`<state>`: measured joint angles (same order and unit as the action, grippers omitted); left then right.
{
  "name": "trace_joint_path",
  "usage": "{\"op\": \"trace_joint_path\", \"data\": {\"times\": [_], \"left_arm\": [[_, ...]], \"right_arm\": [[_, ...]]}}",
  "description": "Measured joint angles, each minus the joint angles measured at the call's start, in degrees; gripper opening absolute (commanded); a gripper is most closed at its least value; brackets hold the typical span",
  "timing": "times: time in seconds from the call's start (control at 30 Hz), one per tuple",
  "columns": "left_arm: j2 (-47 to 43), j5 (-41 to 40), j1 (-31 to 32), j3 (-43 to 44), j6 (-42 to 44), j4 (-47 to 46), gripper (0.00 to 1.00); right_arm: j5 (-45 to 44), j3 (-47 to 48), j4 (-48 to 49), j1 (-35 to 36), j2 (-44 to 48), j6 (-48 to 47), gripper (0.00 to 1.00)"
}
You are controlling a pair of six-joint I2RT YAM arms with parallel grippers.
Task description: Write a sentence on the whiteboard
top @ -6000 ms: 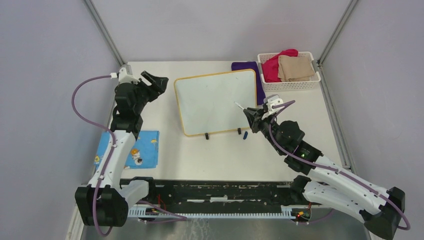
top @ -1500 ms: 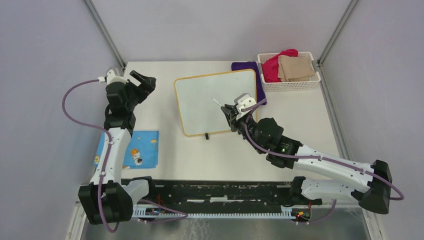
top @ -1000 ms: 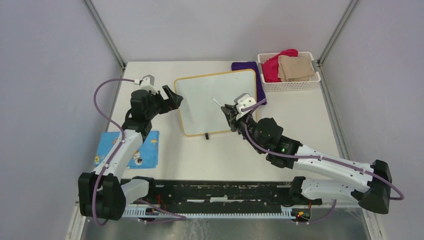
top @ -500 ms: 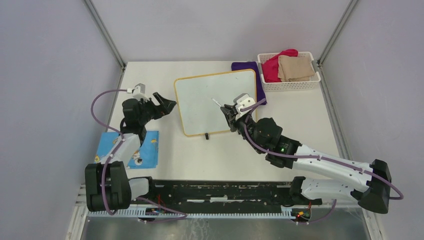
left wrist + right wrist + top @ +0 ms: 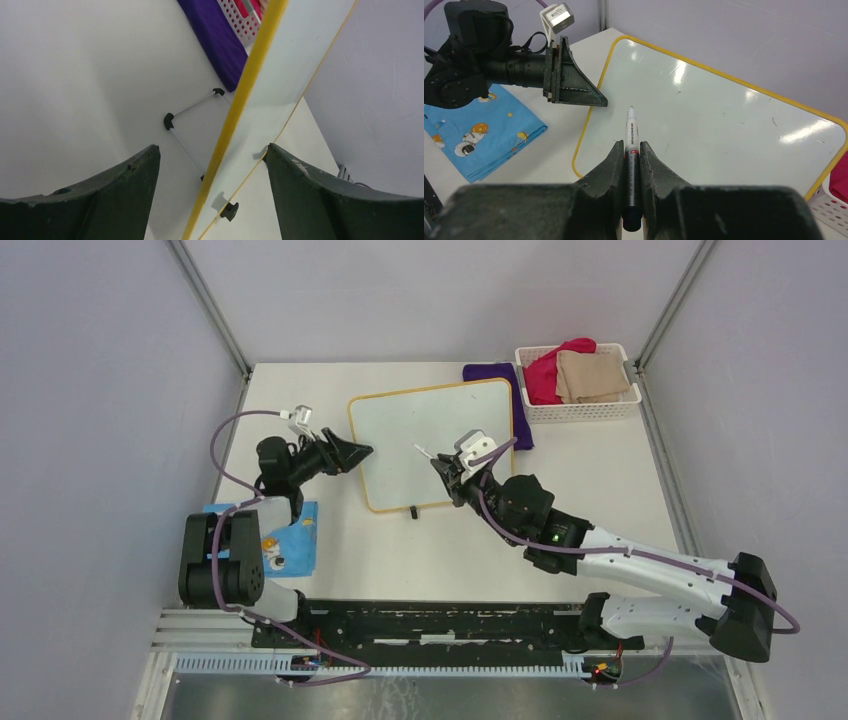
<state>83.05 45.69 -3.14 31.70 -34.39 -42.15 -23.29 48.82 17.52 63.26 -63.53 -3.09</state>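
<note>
The whiteboard point(image 5: 400, 430) stands propped at a slant mid-table, a white face in a yellow frame with black feet on its near edge. Its face is blank; the sentence is not in view. My right gripper point(image 5: 445, 472) is shut on a marker point(image 5: 631, 130) with a white barrel and bare tip. The tip hovers over the board's left half point(image 5: 724, 110). My left gripper point(image 5: 366, 451) is open at the board's left edge. In the left wrist view the yellow frame point(image 5: 235, 110) runs between the spread fingers point(image 5: 135, 180).
A white basket point(image 5: 580, 412) with red and tan cloths stands at the back right. A purple cloth point(image 5: 490, 371) lies behind the board. A blue cartoon-print folded cloth point(image 5: 295, 530) rests by the left arm's base.
The left arm swung down and rightward, bringing its gripper from the table's left side to the board's left edge, with the jaws still wide open. The right gripper and marker shifted slightly left.
</note>
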Motion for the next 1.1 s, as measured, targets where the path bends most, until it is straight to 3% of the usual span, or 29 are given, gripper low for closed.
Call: {"op": "trace_joint_path", "data": {"times": [0.17, 0.47, 1.1], "left_arm": [[5.09, 2.12, 0.0, -1.81, -1.92, -5.2, 0.79], [6.64, 4.02, 0.2, -2.75, -4.44, -12.81, 0.71], [9.18, 4.42, 2.4, -4.35, -4.57, -16.85, 0.58]], "right_arm": [[0.57, 0.0, 0.63, 0.0, -1.42, 0.13, 0.0], [0.39, 0.44, 2.56, 0.0, -6.62, 1.51, 0.0], [-1.97, 9.9, 4.31, 0.0, -18.05, 1.27, 0.0]]}}
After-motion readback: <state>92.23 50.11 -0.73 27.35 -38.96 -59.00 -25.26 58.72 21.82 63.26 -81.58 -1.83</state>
